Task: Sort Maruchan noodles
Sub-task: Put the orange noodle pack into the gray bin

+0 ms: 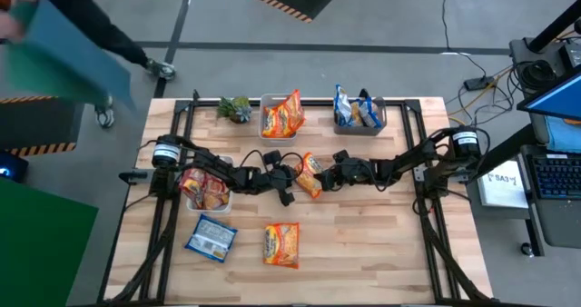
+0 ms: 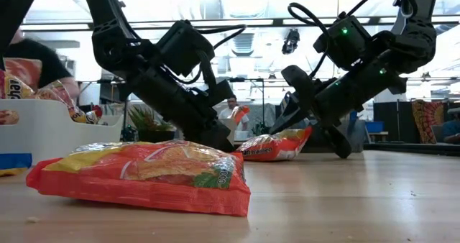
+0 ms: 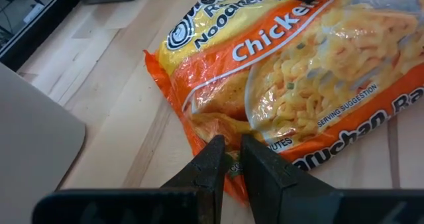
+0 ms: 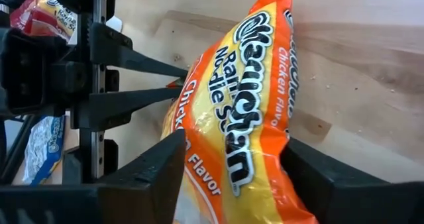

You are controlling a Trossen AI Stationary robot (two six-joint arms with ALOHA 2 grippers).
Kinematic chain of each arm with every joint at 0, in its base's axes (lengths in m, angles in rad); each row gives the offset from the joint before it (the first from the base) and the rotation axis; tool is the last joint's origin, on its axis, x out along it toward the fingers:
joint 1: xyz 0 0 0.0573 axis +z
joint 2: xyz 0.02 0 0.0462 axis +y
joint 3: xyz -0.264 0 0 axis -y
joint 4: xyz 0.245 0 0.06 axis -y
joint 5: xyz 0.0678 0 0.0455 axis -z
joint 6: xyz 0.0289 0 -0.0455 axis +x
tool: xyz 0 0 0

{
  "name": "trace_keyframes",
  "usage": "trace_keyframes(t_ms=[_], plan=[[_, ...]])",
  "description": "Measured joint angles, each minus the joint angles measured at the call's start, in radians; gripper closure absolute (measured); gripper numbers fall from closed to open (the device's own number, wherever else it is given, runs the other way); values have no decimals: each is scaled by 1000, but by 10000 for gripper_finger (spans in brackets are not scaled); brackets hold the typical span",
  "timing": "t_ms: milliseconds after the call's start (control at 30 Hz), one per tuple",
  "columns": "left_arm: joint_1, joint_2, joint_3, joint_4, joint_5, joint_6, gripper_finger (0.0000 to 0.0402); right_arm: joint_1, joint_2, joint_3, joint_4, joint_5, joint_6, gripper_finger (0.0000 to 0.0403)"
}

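Note:
An orange Maruchan chicken packet (image 1: 310,174) lies at the table's middle between both grippers. My left gripper (image 3: 230,166) comes from the left and is shut on the packet's near-left edge. My right gripper (image 4: 233,143) comes from the right and is closing on the packet's other end. A second orange packet (image 1: 281,244) and a blue packet (image 1: 211,237) lie flat near the near edge. Red packets fill the left white bin (image 1: 221,203), orange ones the far middle bin (image 1: 269,98), blue ones the far right bin (image 1: 381,118). My left gripper pinches the packet's crimped edge (image 3: 225,134) between its two fingers, slanting down from the table's left. The rest of the packet spreads on the wood beyond the fingers. My right gripper has the packet's right end (image 4: 252,151) between its fingers, one on each long side, slanting down from the right. That end (image 2: 302,134) is raised; the other end rests on the table.
A small green plant (image 1: 236,109) stands at the far left beside the bins. A person (image 1: 68,34) carrying a teal board passes the table's far left corner. Bare wood shows at the near right (image 1: 372,252).

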Motion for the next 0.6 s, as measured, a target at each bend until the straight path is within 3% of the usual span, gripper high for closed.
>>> trace_keyframes(t_ms=[600], plan=[[-3,-40,-2,-22,2,32,365,-12,-27,0,3,9,-6,361]])
